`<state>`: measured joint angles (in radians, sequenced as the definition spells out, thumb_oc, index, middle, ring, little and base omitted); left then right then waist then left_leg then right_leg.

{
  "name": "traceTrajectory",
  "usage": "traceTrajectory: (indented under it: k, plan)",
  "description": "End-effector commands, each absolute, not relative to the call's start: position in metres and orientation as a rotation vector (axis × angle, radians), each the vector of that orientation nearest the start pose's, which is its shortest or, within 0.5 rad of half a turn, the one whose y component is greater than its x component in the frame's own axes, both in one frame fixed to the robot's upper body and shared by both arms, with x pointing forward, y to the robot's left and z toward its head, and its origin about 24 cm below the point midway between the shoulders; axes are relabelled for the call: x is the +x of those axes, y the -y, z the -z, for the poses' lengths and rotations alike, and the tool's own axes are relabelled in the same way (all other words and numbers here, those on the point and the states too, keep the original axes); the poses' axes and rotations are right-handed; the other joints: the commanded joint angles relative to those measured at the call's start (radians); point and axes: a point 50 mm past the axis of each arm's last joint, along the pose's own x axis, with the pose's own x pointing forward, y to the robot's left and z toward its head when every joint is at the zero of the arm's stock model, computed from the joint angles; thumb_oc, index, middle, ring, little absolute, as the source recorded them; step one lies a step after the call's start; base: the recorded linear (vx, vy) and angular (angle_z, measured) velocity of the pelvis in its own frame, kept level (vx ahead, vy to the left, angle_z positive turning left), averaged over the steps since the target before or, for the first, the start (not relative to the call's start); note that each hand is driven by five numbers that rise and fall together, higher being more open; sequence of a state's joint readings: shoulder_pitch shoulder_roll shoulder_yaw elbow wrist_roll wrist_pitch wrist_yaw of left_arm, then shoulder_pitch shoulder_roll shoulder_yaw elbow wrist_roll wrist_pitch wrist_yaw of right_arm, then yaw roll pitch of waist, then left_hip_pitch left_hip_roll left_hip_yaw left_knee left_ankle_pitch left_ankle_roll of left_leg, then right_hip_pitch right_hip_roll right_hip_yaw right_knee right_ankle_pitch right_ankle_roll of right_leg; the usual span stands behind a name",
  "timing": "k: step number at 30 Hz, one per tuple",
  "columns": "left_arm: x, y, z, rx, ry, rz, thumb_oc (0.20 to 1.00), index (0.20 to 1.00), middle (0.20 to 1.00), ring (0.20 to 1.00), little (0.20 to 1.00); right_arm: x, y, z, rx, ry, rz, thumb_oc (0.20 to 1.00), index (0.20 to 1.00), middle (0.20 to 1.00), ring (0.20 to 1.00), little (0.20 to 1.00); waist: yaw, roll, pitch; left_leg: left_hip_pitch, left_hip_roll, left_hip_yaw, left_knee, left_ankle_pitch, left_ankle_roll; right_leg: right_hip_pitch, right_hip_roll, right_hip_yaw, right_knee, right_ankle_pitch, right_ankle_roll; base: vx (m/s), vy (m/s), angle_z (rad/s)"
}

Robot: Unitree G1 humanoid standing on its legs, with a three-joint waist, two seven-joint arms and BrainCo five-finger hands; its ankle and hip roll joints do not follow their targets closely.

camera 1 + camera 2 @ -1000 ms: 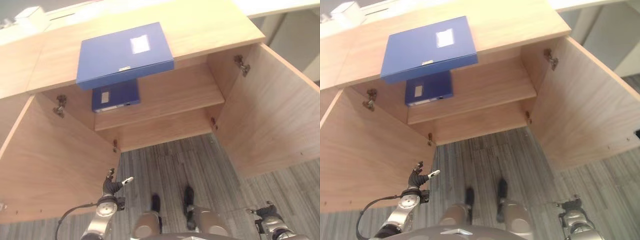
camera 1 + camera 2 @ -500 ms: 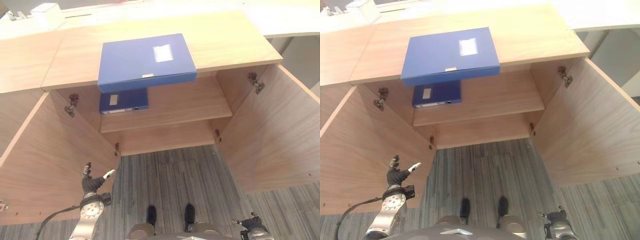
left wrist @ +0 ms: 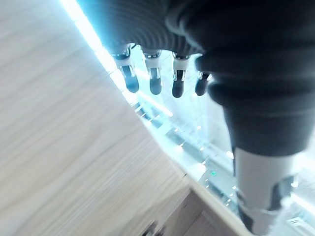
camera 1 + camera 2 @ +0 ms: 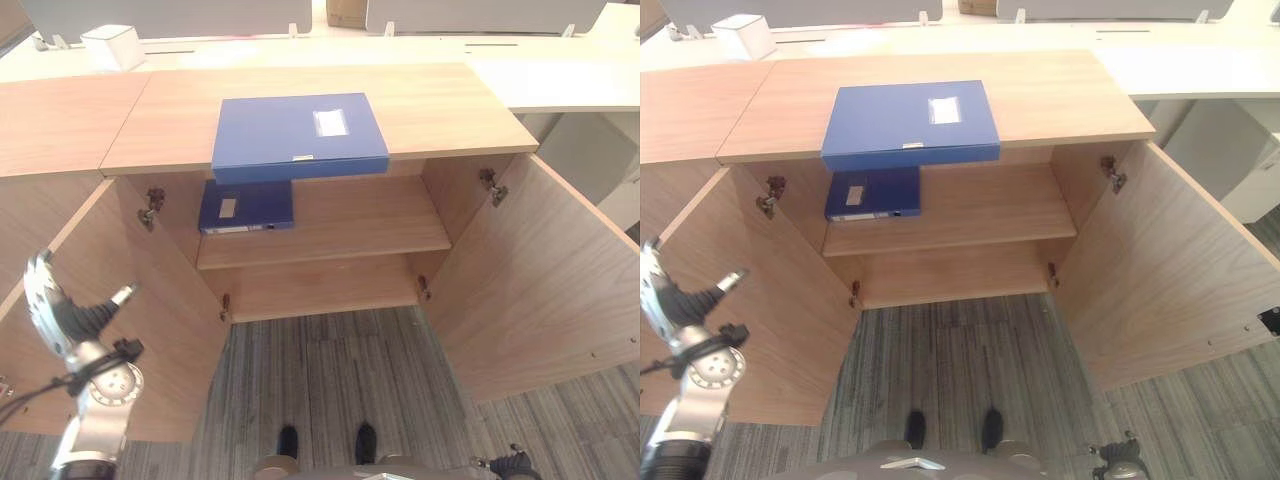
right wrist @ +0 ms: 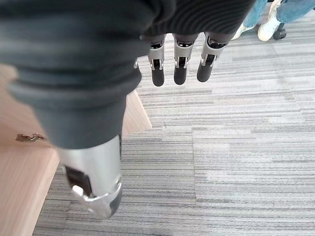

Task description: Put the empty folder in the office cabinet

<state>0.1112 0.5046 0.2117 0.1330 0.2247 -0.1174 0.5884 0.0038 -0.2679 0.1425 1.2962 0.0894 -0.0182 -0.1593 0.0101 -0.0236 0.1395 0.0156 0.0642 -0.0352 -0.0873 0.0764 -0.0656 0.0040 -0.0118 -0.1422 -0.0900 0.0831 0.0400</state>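
Blue folder [image 4: 298, 135] is lying flat on the cabinet [image 4: 440, 100] top, long axis running side to side, overhanging the open front above a second folder [image 4: 246, 207]. My left hand [image 4: 60, 310], fingers relaxed and empty, is hanging below and left of it, nearer than my right hand [image 5: 179, 61], also slack.

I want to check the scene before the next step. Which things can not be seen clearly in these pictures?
- Folder on the shelf: its back part is hidden under the cabinet top in the eye views.
- Folder on top: its label is too small to tell the contents.
- Right hand: cut off at the bottom edge in the eye views.
- Lower compartment: its back is hidden by the shelf.
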Motion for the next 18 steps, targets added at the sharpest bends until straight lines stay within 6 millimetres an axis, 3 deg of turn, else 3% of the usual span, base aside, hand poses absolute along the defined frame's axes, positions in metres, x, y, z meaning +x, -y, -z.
traceTrajectory:
  k: [1, 9, 18]
  plan:
    - [0.225, -0.324, -0.116, 0.834, 0.337, -0.817, 1.000, 1.000, 1.000, 1.000, 1.000, 0.091, 0.258, 0.156, -0.400, -1.226, 0.234, 1.000, 1.000, 1.000, 1.000, 1.000, -0.013, -0.017, 0.006, 0.041, 0.025, 0.005, 0.000, -0.101, -0.044, 0.063, -0.051, 0.031, 0.003, -0.111, 0.064, 0.00, 0.000, 0.00]
    - [0.241, -0.319, -0.148, 0.953, 0.460, -0.791, 1.000, 1.000, 1.000, 1.000, 1.000, 0.090, 0.257, 0.156, -0.422, -1.229, 0.206, 1.000, 1.000, 1.000, 1.000, 1.000, -0.033, -0.006, -0.012, 0.056, 0.023, 0.017, 0.000, -0.111, -0.045, 0.073, -0.056, 0.037, 0.003, -0.111, 0.068, 0.00, 0.002, 0.00]
    - [0.270, -0.287, -0.147, 1.009, 0.487, -0.567, 1.000, 1.000, 1.000, 1.000, 1.000, 0.087, 0.260, 0.156, -0.430, -1.232, 0.206, 1.000, 1.000, 1.000, 1.000, 1.000, -0.069, 0.003, -0.028, 0.058, 0.022, 0.037, 0.000, -0.116, -0.047, 0.074, -0.061, 0.048, 0.003, -0.106, 0.073, 0.00, 0.010, -0.06]
